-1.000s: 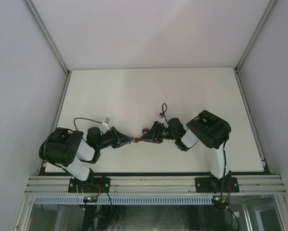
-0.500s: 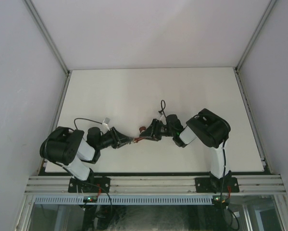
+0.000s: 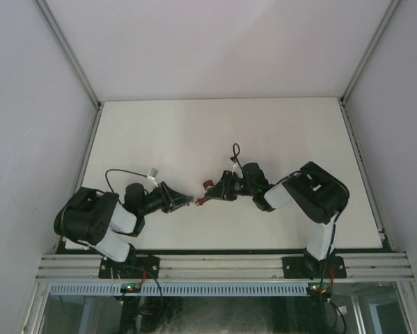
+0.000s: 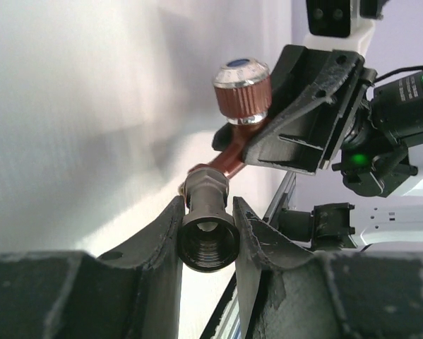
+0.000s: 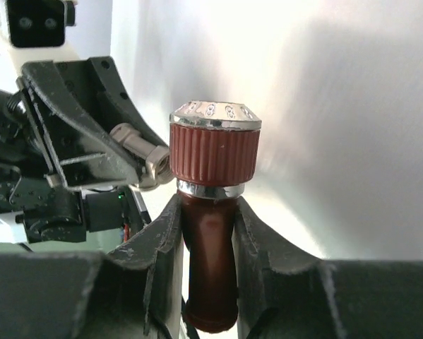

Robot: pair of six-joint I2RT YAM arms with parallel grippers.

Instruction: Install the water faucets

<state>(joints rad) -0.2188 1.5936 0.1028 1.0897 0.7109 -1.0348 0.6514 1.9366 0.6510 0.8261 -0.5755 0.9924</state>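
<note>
tap body (image 5: 212,212) at fitting (image 4: 207,236), table (image 3: 285,132) edges distant

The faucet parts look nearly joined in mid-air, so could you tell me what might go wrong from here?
1. The tap body seems to meet the grey fitting at an angle; pushing on might bind or jam them.
2. The right fingers pinch only the smooth round stem below the knob, so it could twist or slip and drop to the table.

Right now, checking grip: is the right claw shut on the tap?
Shut: the right claw pinches the red-brown tap body below its knob.
</note>
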